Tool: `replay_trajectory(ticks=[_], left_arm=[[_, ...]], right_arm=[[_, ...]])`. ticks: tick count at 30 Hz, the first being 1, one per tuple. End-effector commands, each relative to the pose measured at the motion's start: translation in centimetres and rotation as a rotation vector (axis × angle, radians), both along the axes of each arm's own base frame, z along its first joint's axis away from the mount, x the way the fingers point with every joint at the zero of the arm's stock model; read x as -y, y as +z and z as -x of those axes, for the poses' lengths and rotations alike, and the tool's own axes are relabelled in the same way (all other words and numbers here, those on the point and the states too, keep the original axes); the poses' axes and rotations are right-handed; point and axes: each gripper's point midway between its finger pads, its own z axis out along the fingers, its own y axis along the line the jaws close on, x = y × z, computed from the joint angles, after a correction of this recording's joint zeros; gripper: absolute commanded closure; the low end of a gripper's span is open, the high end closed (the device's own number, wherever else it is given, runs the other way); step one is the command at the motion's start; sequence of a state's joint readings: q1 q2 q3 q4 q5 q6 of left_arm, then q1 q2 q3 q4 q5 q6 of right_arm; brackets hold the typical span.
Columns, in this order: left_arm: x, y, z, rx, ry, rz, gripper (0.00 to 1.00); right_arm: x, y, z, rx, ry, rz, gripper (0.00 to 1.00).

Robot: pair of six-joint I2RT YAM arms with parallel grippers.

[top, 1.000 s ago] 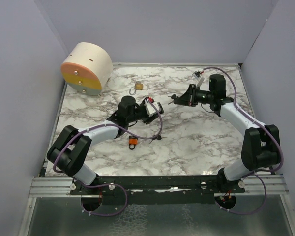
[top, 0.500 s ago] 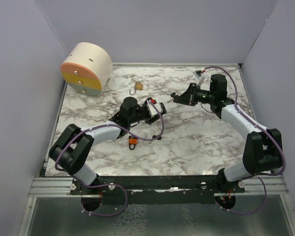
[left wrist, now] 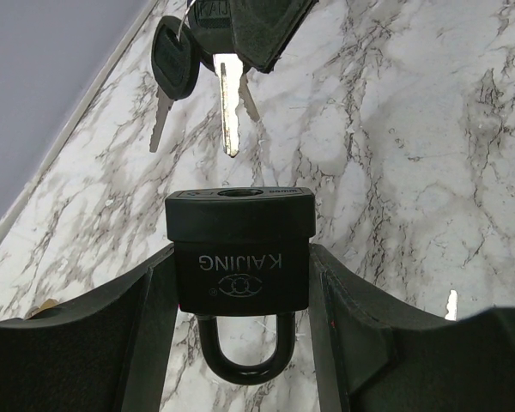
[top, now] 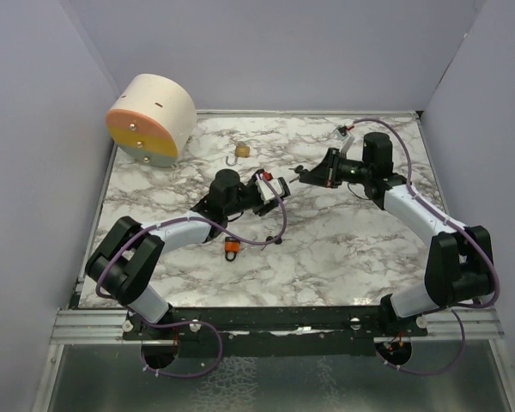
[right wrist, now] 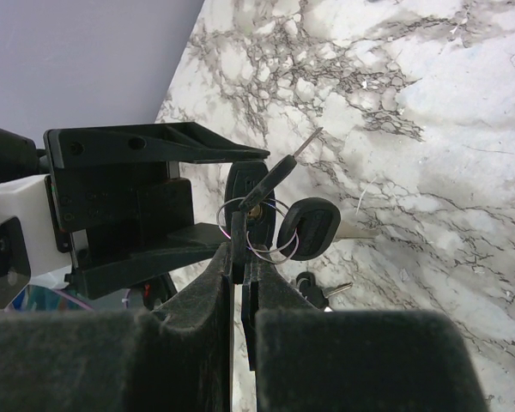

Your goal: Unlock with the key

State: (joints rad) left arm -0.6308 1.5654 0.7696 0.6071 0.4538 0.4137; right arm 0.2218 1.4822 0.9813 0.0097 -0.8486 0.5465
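black kaijing padlock (left wrist: 240, 257) sits clamped in the left gripper (left wrist: 239, 262). right gripper (right wrist: 242, 249) pinches one silver key (left wrist: 229, 112) of three, tip just short of the keyhole. two more lie on the marble table (top: 343, 249): brass padlock (top: 240, 150), orange padlock (top: 231, 249).

The top camera looks down on the whole table (top: 343, 249). The wrist cameras face each other up close, both seeing the keys (left wrist: 229, 112).

The padlock (left wrist: 240, 257) is black, the key (left wrist: 229, 107) silver, the table (left wrist: 412, 129) marbled grey-white.
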Motion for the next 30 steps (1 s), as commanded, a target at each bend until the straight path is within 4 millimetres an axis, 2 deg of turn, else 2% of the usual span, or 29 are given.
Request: replay_trajectory(ticks=[1, 30], left_arm=[[0.8, 4.3, -0.8, 0.117, 0.002, 0.091, 1.00], [0.9, 5.3, -0.4, 0.136, -0.003, 0.112, 1.00]], right_arm=[[-0.3, 1.4, -0.1, 0.062, -0.014, -0.008, 0.99], [-0.8, 0.0, 0.2, 0.038, -0.010, 0.009, 0.99]])
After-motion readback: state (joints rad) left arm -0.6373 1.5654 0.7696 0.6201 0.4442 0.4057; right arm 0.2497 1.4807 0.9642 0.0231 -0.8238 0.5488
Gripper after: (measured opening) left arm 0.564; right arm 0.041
